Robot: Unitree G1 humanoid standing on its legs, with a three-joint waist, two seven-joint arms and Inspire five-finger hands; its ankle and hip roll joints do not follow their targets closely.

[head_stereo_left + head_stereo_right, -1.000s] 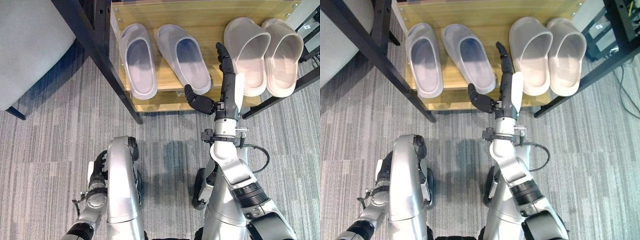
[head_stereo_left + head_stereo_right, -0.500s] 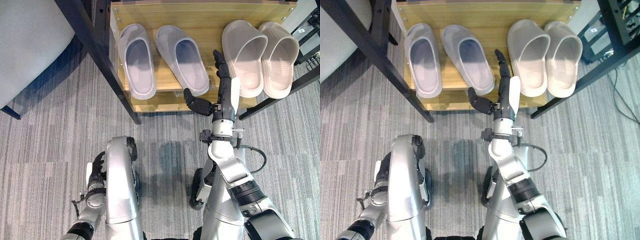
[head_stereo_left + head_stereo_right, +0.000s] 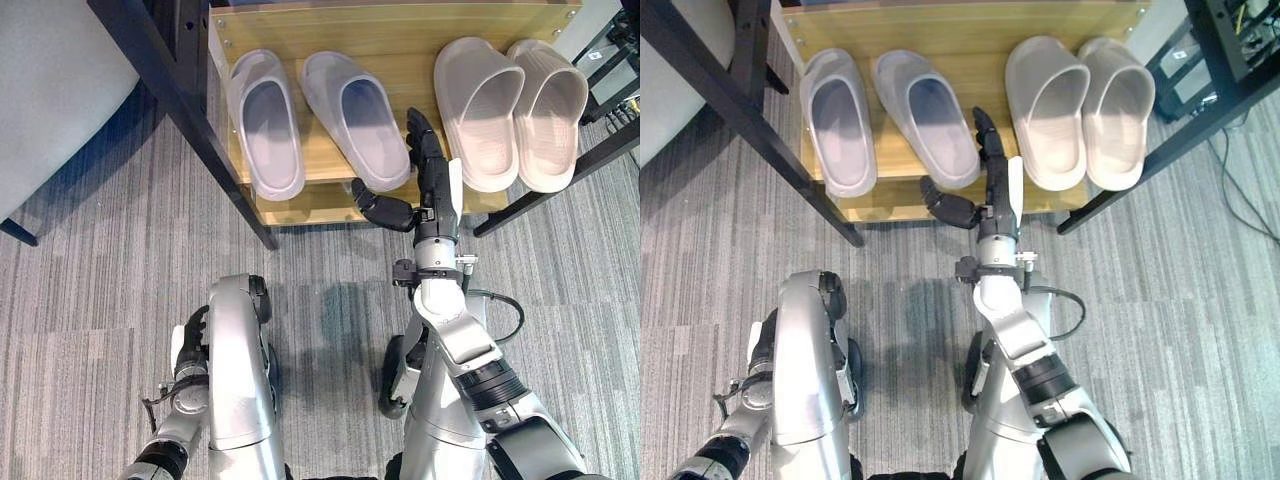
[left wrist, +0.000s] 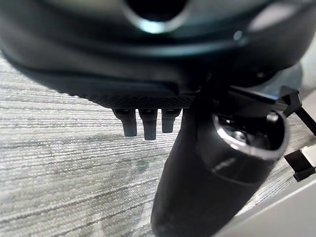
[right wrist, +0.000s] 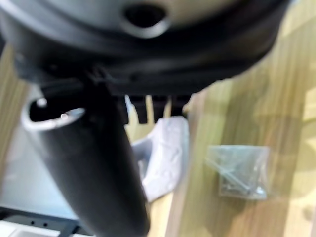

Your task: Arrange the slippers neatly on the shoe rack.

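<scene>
Grey carpet [image 3: 100, 300] surrounds our shoe rack [image 3: 400, 25]; our right hand [image 3: 428, 170], fingers straight (thumb splayed), sits beside the grey slippers [image 3: 360, 115], beige slippers [image 3: 505, 105] opposite.

A wooden shelf [image 3: 400, 25] on a black frame [image 3: 165, 85] fills the top of the head views, standing on grey striped carpet [image 3: 90, 300]. Four slippers lie on it, toes toward the top of the frame. At upper left a grey pair: the left one [image 3: 265, 125] lies straight, the right one [image 3: 358, 118] is angled, its heel swung toward the centre and reaching the shelf's front edge. At upper right a beige pair [image 3: 510, 110] lies side by side, touching. In the right wrist view a small clear bag [image 5: 239, 172] of hardware lies on the wood.
</scene>
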